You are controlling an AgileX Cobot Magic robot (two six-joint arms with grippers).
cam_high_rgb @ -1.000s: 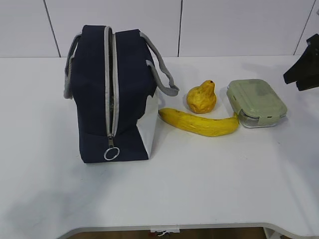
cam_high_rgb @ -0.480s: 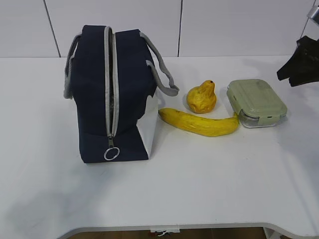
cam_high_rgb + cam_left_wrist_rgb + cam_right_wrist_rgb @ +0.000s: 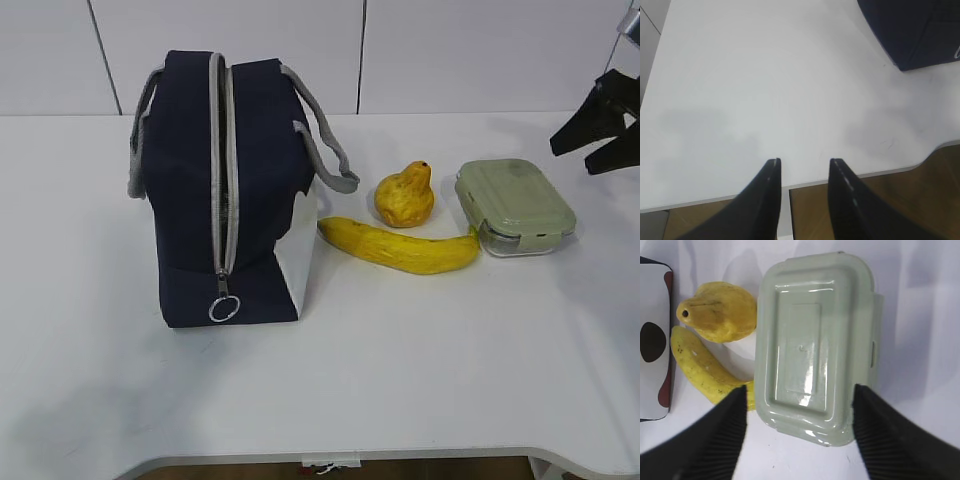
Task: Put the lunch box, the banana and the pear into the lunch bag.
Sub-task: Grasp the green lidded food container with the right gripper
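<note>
Exterior view: the lunch bag (image 3: pixel 225 190) stands on the surface (image 3: pixel 400 370) with its zipper run open; contents hidden. To its right lie the pear (image 3: pixel 405 195), the banana (image 3: pixel 400 247) and, farthest, the lunch box (image 3: pixel 514 207), contents hidden under its lid. The right pincer (image 3: pixel 603 140) hovers beyond the box, jaws apart.

Left wrist view: the left pincer (image 3: pixel 804 167) sits part open and empty, well apart from the bag.

Right wrist view: the 2 fingers straddle the box lid. My worry: the banana touches the box, so a descent may nudge it, and the unzipped bag's opening is narrow.
</note>
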